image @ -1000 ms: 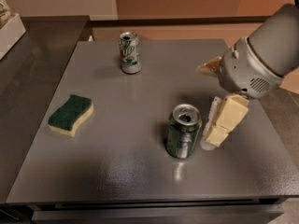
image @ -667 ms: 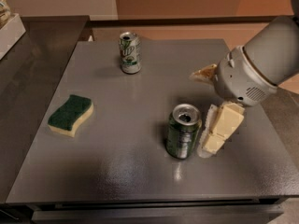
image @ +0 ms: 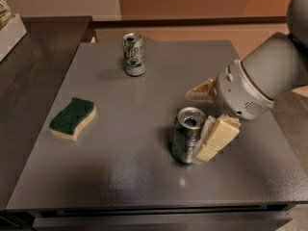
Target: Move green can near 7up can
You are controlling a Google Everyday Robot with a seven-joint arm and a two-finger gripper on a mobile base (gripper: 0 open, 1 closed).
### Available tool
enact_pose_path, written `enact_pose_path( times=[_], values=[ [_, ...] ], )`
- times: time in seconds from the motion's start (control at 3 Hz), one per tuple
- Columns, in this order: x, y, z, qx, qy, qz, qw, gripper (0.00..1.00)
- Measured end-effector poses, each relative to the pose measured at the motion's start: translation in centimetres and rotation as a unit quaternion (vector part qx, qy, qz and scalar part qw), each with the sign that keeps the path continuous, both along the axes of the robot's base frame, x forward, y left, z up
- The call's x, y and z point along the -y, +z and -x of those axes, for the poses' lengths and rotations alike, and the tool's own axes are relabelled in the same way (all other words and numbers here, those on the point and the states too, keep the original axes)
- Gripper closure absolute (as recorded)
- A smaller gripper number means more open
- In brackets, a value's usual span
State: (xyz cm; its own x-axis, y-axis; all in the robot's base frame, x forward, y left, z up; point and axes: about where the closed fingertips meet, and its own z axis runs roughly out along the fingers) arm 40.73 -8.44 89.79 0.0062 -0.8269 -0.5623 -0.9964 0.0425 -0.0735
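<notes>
The green can [image: 185, 137] stands upright on the grey table [image: 144, 177], right of the middle, dark green with an open silver top. The 7up can [image: 134, 54] stands upright at the far middle of the table, well apart from the green can. My gripper [image: 198, 123] is open just right of the green can. Its near cream finger [image: 217, 137] lies against the can's right side. Its far finger [image: 200, 91] points left just behind the can. The can is not gripped.
A green and yellow sponge [image: 72, 119] lies on the left part of the table. A darker counter [image: 29, 71] adjoins the table on the left, with a white box [image: 9, 30] at its far end. The arm's grey wrist [image: 260, 81] hangs over the table's right side.
The gripper has moved left towards the green can, and its near finger now rests at the can's right side. The can, the 7up can and the sponge have stayed put.
</notes>
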Motion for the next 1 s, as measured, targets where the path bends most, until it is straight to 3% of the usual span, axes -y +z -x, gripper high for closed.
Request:
enact_pose_path(
  times=[0.67,1.0],
  values=[
    [-0.6,0.1,-0.3,-0.003,0.003,-0.01,0.9999,0.65],
    [-1.1,1.1,-2.1,0.01,-0.023,-0.007,0.9997,0.88]
  ],
)
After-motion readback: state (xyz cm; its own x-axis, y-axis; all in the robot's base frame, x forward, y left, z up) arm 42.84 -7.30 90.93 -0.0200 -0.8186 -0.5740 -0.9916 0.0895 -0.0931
